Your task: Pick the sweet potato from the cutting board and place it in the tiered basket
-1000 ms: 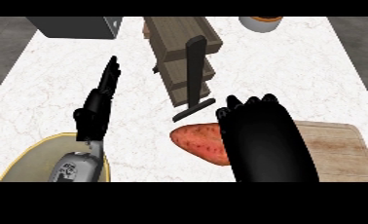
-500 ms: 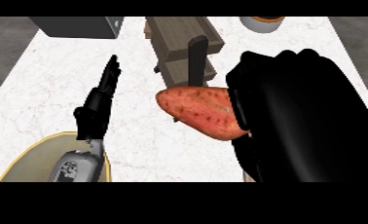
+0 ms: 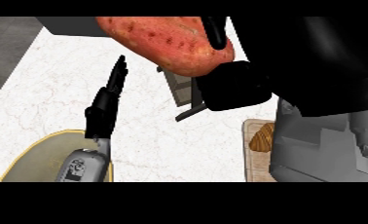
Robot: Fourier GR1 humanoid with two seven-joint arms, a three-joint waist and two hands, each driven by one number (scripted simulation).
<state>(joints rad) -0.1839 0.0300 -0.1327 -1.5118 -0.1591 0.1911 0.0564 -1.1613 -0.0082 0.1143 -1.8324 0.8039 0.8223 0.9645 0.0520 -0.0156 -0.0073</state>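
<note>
The sweet potato [image 3: 173, 43], reddish orange with dark spots, fills the upper middle of the head view, lifted high and close to the camera. My right hand [image 3: 287, 67] is shut on it, thumb and fingers curled round its right end, and hides most of the right side. Behind and below the sweet potato only a grey piece of the tiered basket [image 3: 183, 89] shows. A corner of the wooden cutting board [image 3: 255, 162] shows at the lower right beside my right forearm. My left hand [image 3: 108, 103] stands open at the left, fingers straight and pointing up.
A yellow-rimmed plate [image 3: 36, 152] sits at the lower left under my left forearm. A brownish object [image 3: 262, 138] lies on the cutting board's edge. The white marble counter [image 3: 57, 82] spreads to the left, with a dark edge at the far left.
My right hand has lifted the sweet potato higher and closer to the camera, so it now covers most of the tiered basket. The left hand has stayed in place.
</note>
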